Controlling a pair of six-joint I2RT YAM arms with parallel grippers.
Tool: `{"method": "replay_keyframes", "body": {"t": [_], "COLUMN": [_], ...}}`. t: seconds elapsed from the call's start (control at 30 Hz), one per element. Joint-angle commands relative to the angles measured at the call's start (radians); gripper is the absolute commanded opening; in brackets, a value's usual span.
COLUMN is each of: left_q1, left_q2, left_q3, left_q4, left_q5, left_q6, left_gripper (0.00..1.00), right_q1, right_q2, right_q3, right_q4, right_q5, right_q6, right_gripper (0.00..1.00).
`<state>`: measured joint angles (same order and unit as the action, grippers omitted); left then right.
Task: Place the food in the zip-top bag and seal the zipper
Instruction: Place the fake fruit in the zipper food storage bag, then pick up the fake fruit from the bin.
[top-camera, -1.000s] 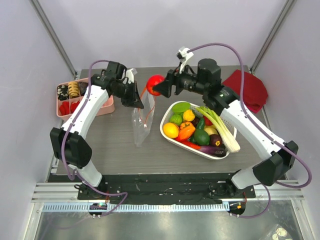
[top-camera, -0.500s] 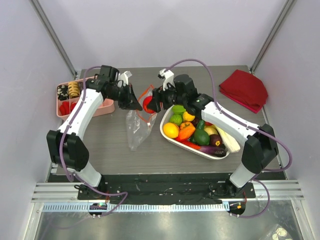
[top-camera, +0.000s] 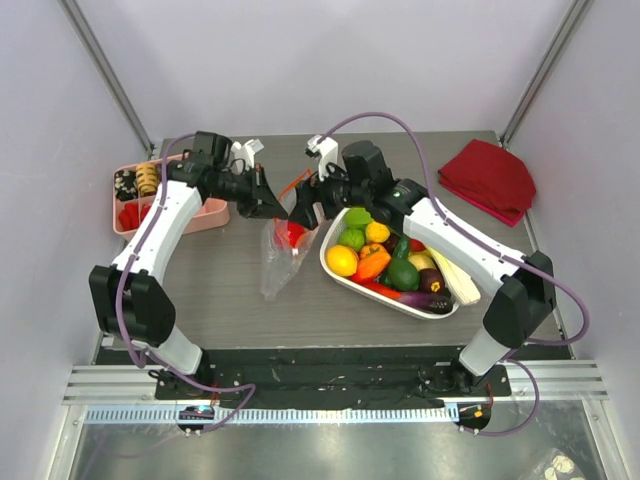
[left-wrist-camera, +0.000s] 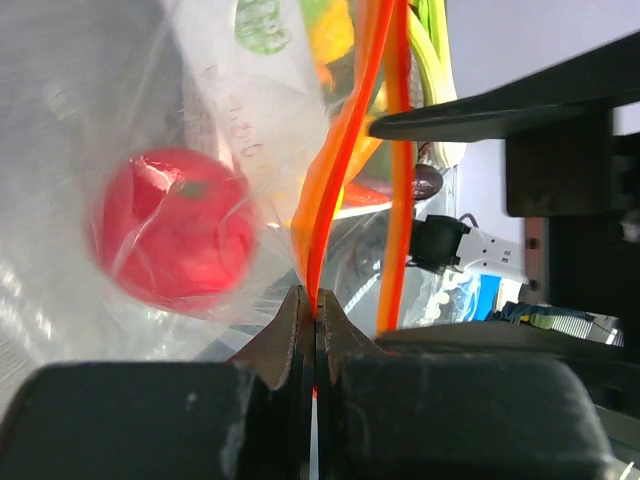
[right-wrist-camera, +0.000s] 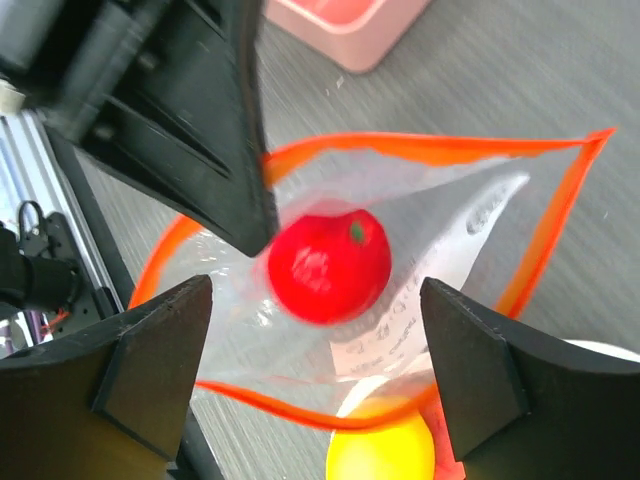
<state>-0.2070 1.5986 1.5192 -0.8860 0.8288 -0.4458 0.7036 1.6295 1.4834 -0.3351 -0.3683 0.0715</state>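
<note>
The clear zip-top bag (top-camera: 273, 262) hangs with its mouth open. My left gripper (top-camera: 274, 204) is shut on the bag's red-orange zipper (left-wrist-camera: 322, 215) and holds it up; its jaws (left-wrist-camera: 315, 303) pinch the strip. A red toy tomato (right-wrist-camera: 328, 265) lies inside the bag, also seen through the plastic in the left wrist view (left-wrist-camera: 173, 240) and in the top view (top-camera: 293, 233). My right gripper (top-camera: 301, 212) is over the bag mouth, open and empty (right-wrist-camera: 315, 370), above the tomato. More food (top-camera: 372, 260) lies in the white basket.
The white mesh basket (top-camera: 333, 268) stands right of the bag with fruits, vegetables and a leek (top-camera: 441, 252). A pink compartment tray (top-camera: 205, 215) stands at the far left. A red cloth (top-camera: 490, 175) lies at the back right. A yellow fruit (right-wrist-camera: 385, 452) shows below the bag.
My right gripper carried the red tomato down from the air to the bag mouth and let it go; the tomato now lies inside the bag. My left gripper keeps hold of the zipper.
</note>
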Motion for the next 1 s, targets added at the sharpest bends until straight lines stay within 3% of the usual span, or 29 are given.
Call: {"method": "replay_keyframes", "body": {"t": [0.0, 0.13, 0.2, 0.47, 0.63, 0.8, 0.97], "left_q1": [0.003, 0.004, 0.003, 0.003, 0.003, 0.001, -0.008], "left_q2": [-0.055, -0.074, -0.074, -0.063, -0.058, -0.072, -0.078], "left_q3": [0.024, -0.004, 0.004, 0.004, 0.067, 0.176, 0.138], "left_q4": [0.042, 0.093, 0.078, -0.002, -0.073, -0.198, -0.222], "left_q5": [0.061, 0.078, 0.021, -0.204, -0.330, -0.359, -0.373], "left_q6": [0.001, -0.019, -0.010, 0.013, 0.038, 0.136, 0.148], "left_gripper": [0.00, 0.00, 0.00, 0.00, 0.00, 0.00, 0.00], "right_q1": [-0.004, -0.026, -0.036, -0.098, -0.096, -0.096, -0.079], "right_q2": [-0.112, -0.178, -0.206, -0.358, -0.317, -0.238, -0.211], "right_q3": [0.083, 0.077, 0.058, -0.248, -0.285, -0.256, -0.285], "right_q4": [-0.044, -0.125, -0.186, -0.229, -0.228, -0.228, -0.194], "right_q5": [-0.023, -0.009, 0.023, 0.022, -0.050, -0.075, -0.058], "right_q6": [-0.035, -0.093, -0.116, -0.219, -0.234, -0.236, -0.237], "right_gripper": [0.91, 0.92, 0.92, 0.91, 0.91, 0.90, 0.91]}}
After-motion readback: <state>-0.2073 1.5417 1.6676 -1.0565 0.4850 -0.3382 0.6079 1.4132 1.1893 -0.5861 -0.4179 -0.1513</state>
